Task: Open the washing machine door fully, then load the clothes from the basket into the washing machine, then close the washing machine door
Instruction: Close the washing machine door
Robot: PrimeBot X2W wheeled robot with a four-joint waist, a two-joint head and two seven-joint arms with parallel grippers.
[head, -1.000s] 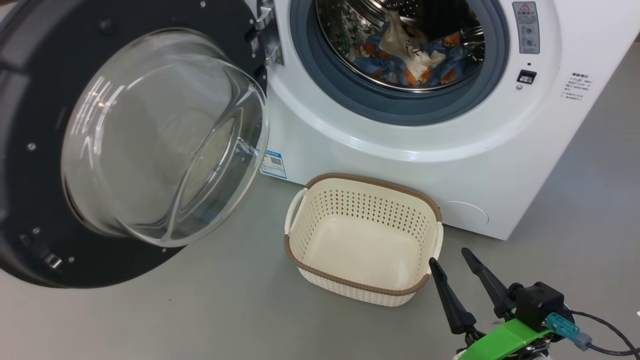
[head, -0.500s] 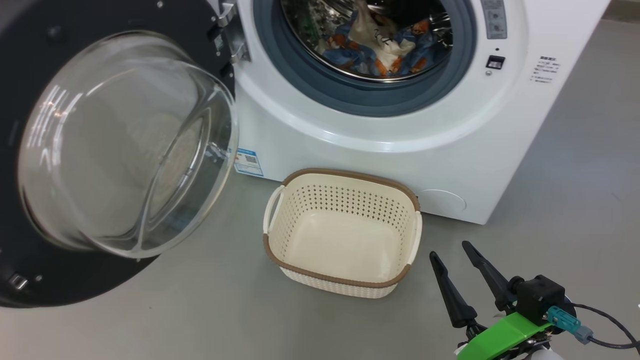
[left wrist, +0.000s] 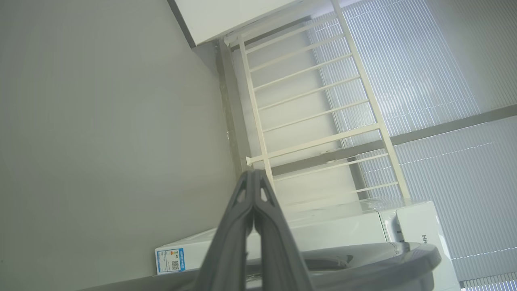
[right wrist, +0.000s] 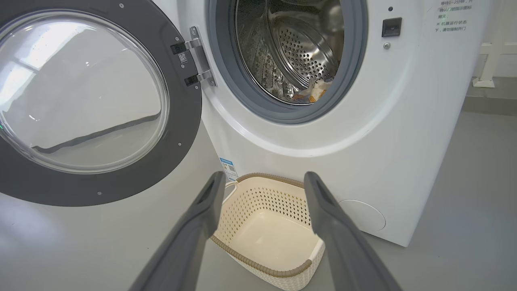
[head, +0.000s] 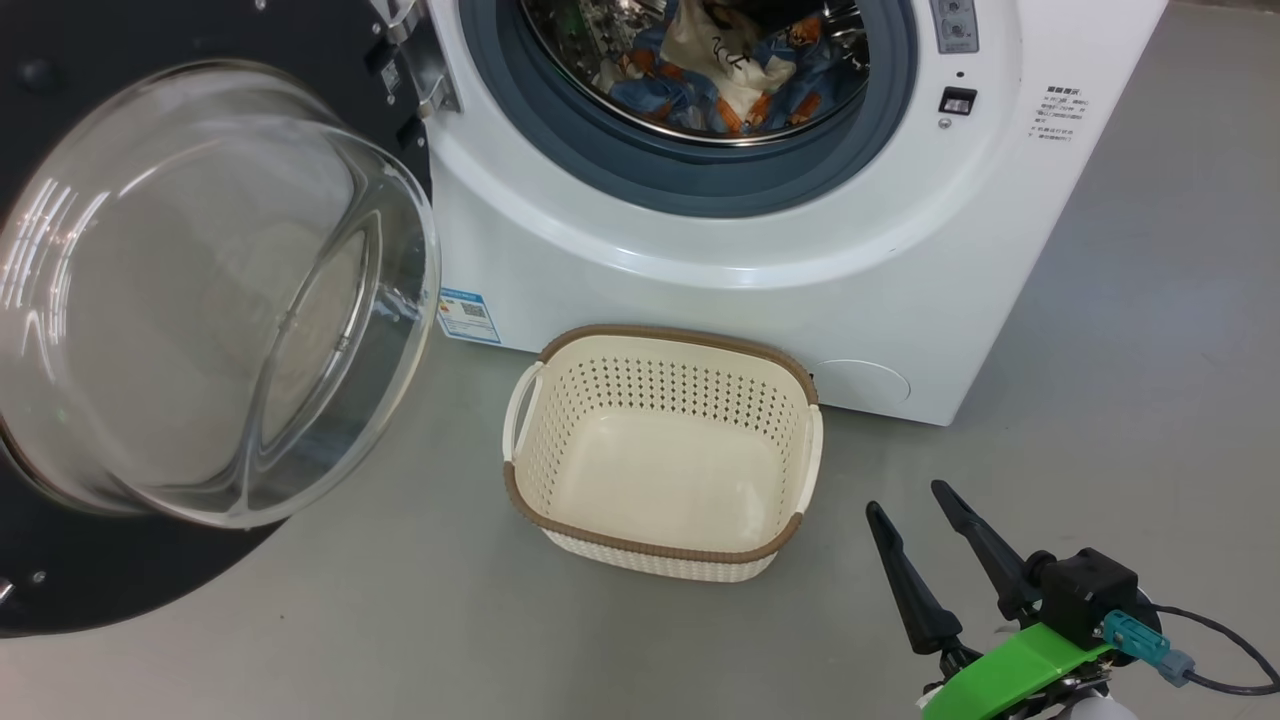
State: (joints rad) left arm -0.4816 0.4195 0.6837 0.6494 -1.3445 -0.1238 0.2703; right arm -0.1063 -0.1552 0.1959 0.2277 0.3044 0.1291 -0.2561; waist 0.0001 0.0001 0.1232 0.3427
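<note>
The washing machine (head: 700, 290) stands with its round black door (head: 200, 300) swung wide open to the left, glass bowl facing me. Blue printed clothes (head: 720, 70) with a cream piece lie inside the steel drum, and they also peek out low in the drum in the right wrist view (right wrist: 311, 91). On the floor before the machine sits the basket (head: 650, 548), nothing in it. To the right of the basket and nearer me, my right gripper (head: 907, 500) is open above the floor, its fingers framing the basket (right wrist: 258, 264) in its wrist view. My left gripper (left wrist: 253, 174) is shut on nothing, away from the basket.
A blue energy label (head: 468, 315) sticks to the machine's lower front, and a round cover (head: 860, 385) sits at its lower right. Grey floor surrounds the basket. In the left wrist view, a white railing (left wrist: 315, 121) and window blinds stand beyond the machine.
The whole head picture has slid left and up, so the camera has moved. The door, basket and clothes keep their places. My right gripper stays open.
</note>
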